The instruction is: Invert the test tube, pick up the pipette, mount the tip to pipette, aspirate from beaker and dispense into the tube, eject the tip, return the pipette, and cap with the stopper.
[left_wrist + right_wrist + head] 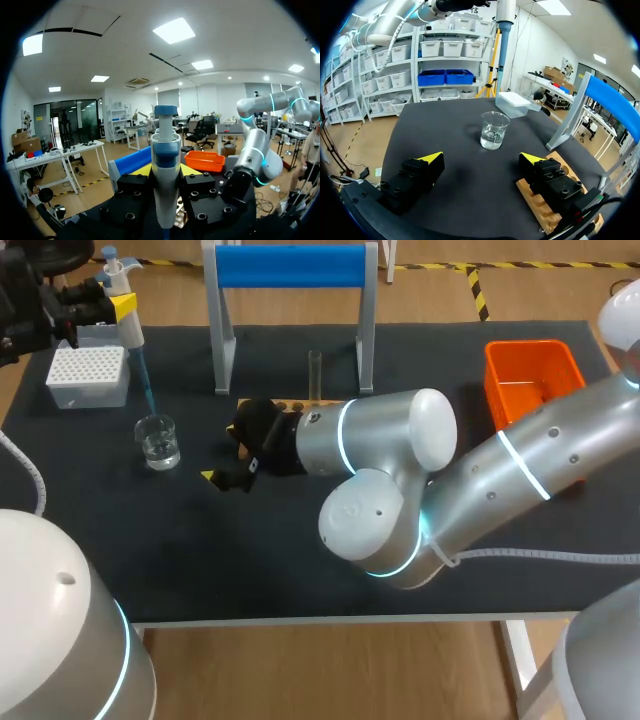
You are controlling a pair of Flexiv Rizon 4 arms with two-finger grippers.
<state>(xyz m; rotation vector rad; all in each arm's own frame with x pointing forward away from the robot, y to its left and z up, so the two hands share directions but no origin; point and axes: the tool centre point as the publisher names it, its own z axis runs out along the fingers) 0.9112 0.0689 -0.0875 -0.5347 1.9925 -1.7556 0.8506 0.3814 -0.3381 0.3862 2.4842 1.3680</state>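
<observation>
My left gripper [118,307] is at the table's back left, shut on the white and blue pipette [130,332]. The pipette points down, and its thin tip ends just above the glass beaker [158,441] of clear liquid. In the left wrist view the pipette [165,170] stands upright between the fingers. My right gripper [228,455] hangs open and empty, low over the mat right of the beaker, beside the wooden rack [283,403]. The beaker [494,130] sits ahead of my right gripper [481,159]. The test tube [315,374] stands upright in the rack.
A white tip box [88,375] sits at the back left, behind the beaker. The blue-topped stand [290,265] rises behind the wooden rack. An orange bin [533,380] is at the back right. My right arm's elbow [390,490] lies across the middle of the mat.
</observation>
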